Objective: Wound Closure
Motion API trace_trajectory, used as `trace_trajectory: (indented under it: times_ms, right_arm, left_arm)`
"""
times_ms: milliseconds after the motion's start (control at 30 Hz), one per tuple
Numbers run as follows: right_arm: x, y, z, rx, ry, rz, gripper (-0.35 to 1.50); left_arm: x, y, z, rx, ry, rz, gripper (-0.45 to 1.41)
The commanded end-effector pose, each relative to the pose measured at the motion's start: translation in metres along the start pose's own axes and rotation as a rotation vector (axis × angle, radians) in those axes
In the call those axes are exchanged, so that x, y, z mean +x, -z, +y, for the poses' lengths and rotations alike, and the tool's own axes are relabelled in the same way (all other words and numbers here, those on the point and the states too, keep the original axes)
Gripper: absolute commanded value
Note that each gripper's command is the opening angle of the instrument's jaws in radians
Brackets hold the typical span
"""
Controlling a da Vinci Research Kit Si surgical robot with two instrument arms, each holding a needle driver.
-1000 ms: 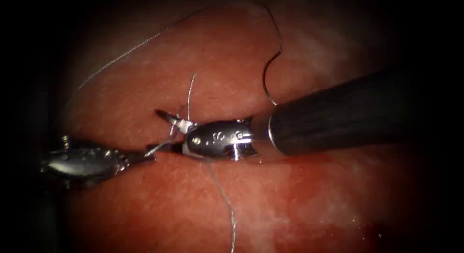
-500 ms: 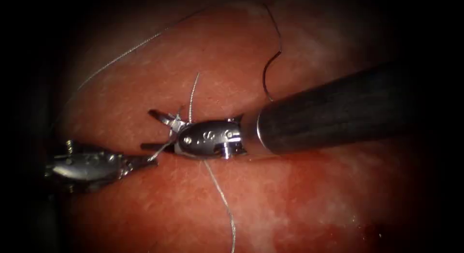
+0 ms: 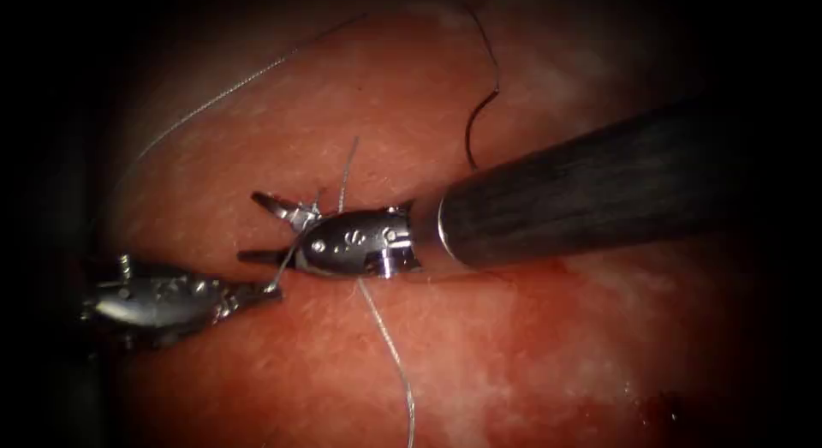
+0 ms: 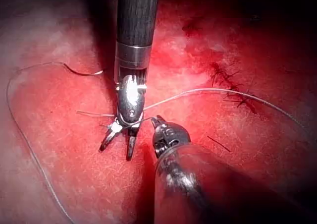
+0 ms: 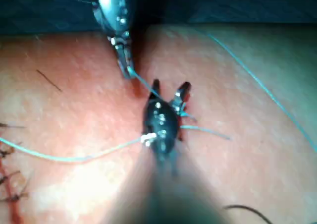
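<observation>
My right tool (image 3: 251, 229) reaches in over the tissue (image 3: 514, 345) with its jaws open. Pale thread (image 3: 390, 345) runs between them without being gripped. My left tool (image 3: 272, 289) lies low on the left, shut on that thread just below the right tool's lower jaw. A short thread end (image 3: 347, 165) sticks up behind the right wrist. A dark curved needle (image 3: 470, 131) seems to lie free on the tissue beyond the right shaft. In the left wrist view the right tool (image 4: 118, 147) stands open beside my left tool (image 4: 159, 125). My right tool (image 5: 170, 87) also spreads its jaws in the right wrist view.
Several dark finished stitches (image 4: 229, 83) cross the cut behind the tools. A long loop of thread (image 3: 214, 97) arcs over the far left of the tissue. Red fluid (image 3: 659, 409) pools at the near right. The right shaft (image 3: 599, 182) spans the right half.
My right tool has slid left with its jaws still open, closing on the left tool's tip. The left tool has barely moved and keeps its hold on the thread.
</observation>
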Motion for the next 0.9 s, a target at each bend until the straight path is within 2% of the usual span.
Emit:
trace_trajectory:
  times_ms: [33, 67, 100, 133, 167, 200, 367, 533, 733, 767, 800, 833, 867, 900]
  right_arm:
    - [-0.0002, -0.0004, -0.0011, 0.004, -0.004, 0.001, 1.05]
    - [-0.0003, -0.0004, -0.0011, 0.005, -0.003, 0.006, 0.96]
    - [-0.0003, -0.0004, -0.001, 0.019, -0.003, 0.002, 0.79]
    - [-0.0003, -0.0004, -0.001, 0.043, -0.003, 0.0, 0.44]
    - [-0.0002, -0.0004, -0.001, 0.073, -0.003, -0.004, -0.06]
    - [-0.0002, -0.0002, -0.001, 0.078, -0.002, -0.002, -0.35]
    - [0.0004, 0.0003, -0.0007, 0.052, -0.003, 0.013, -0.35]
    - [0.0013, 0.0009, -0.0005, 0.013, 0.047, -0.009, -0.35]
    - [0.0019, 0.0012, -0.0004, 0.037, 0.053, -0.006, -0.35]
    - [0.002, 0.0015, -0.0003, 0.033, 0.051, 0.006, -0.16]
    - [0.0023, 0.0018, -0.0003, 0.013, 0.048, 0.012, 0.34]
    - [0.0027, 0.0022, -0.0001, -0.013, 0.037, 0.014, 0.99]
    - [0.0031, 0.0027, 0.0, -0.021, 0.02, 0.015, 1.25]
    - [0.0035, 0.0031, 0.0001, -0.019, 0.015, 0.016, 1.28]
  left_arm:
    - [-0.0009, -0.0004, 0.0011, -0.004, 0.004, -0.003, -0.45]
    - [-0.0009, -0.0004, 0.0011, -0.004, 0.004, -0.003, -0.45]
    - [-0.0009, -0.0004, 0.0011, -0.004, -0.002, -0.003, -0.45]
    - [-0.0009, -0.0004, 0.0012, -0.006, -0.002, -0.003, -0.45]
    - [-0.0009, -0.0004, 0.0012, -0.005, -0.001, 0.0, -0.45]
    - [-0.0009, -0.0004, 0.0012, -0.005, -0.001, 0.0, -0.45]
    - [-0.0009, -0.0003, 0.0012, -0.005, -0.007, -0.004, -0.45]
    - [-0.001, -0.0003, 0.0013, -0.007, -0.007, -0.006, -0.45]
    - [-0.0012, 0.0001, 0.0012, -0.011, -0.009, -0.012, -0.45]
    - [-0.0013, 0.0003, 0.001, -0.013, -0.011, -0.013, -0.45]
    - [-0.0014, 0.0006, 0.0009, -0.017, -0.013, -0.016, -0.45]
    - [-0.0017, 0.0009, 0.0007, -0.02, -0.016, -0.019, -0.45]
    - [-0.002, 0.0013, 0.0004, -0.025, -0.02, -0.028, -0.45]
    - [-0.0022, 0.0016, 0.0001, -0.029, -0.023, -0.034, -0.45]
